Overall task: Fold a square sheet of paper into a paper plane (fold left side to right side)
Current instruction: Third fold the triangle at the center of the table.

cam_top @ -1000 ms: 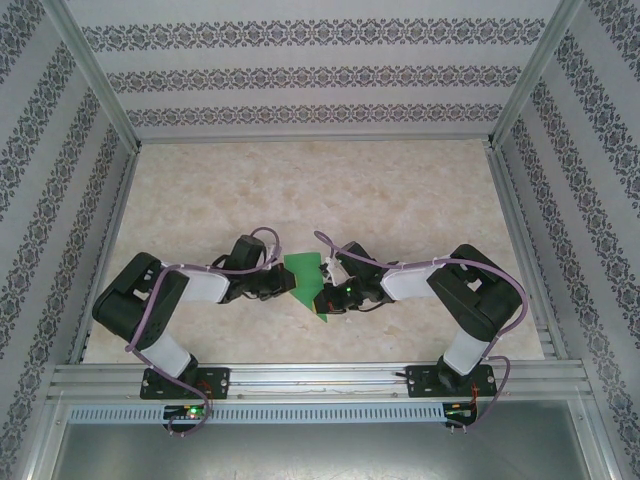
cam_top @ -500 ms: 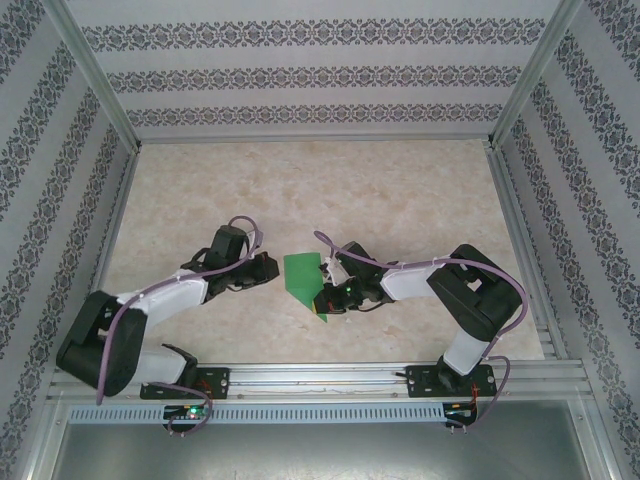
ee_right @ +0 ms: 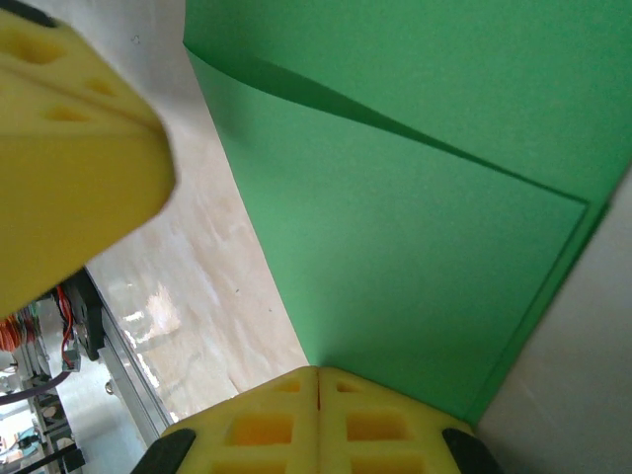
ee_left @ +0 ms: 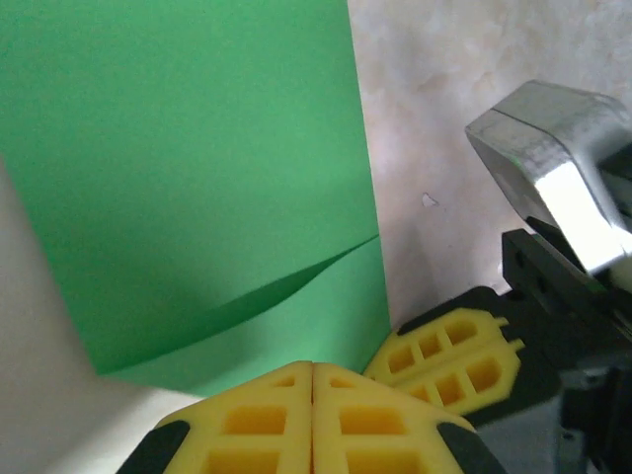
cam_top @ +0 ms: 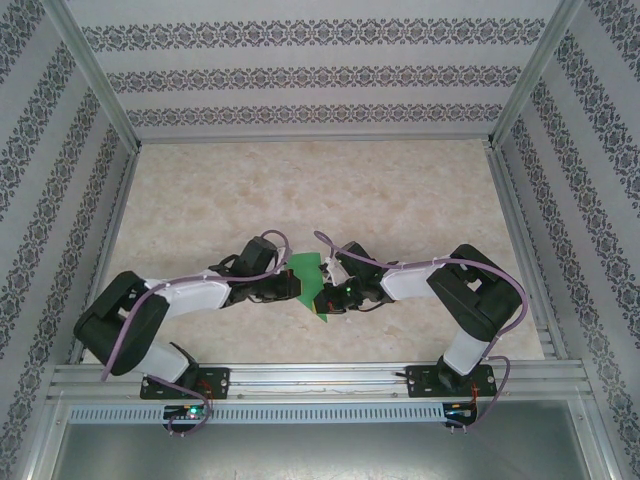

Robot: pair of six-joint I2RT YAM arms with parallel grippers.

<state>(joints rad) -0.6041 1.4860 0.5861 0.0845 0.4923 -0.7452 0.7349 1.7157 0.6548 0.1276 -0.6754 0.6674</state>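
The square sheet of paper (cam_top: 303, 268) is bright green and lies folded on the table between my two grippers. In the left wrist view the paper (ee_left: 197, 178) has a top layer whose slanted edge lifts slightly. My left gripper (cam_top: 293, 287) is shut, and its yellow tips (ee_left: 313, 367) rest at the sheet's near edge. My right gripper (cam_top: 322, 302) is shut too, with its tips (ee_right: 318, 371) on the paper (ee_right: 415, 197) near a corner. The right gripper's fingers (ee_left: 449, 355) sit just beside the left ones. I see no paper between either pair of jaws.
The marble-patterned table (cam_top: 300, 190) stretches far behind the paper. Aluminium rails (cam_top: 320, 378) run along the near edge by the arm bases, and patterned walls (cam_top: 60, 150) close in the sides and back.
The left gripper pulled back to the left half a second ago and has returned to the paper's left edge. The right arm and the paper have stayed put.
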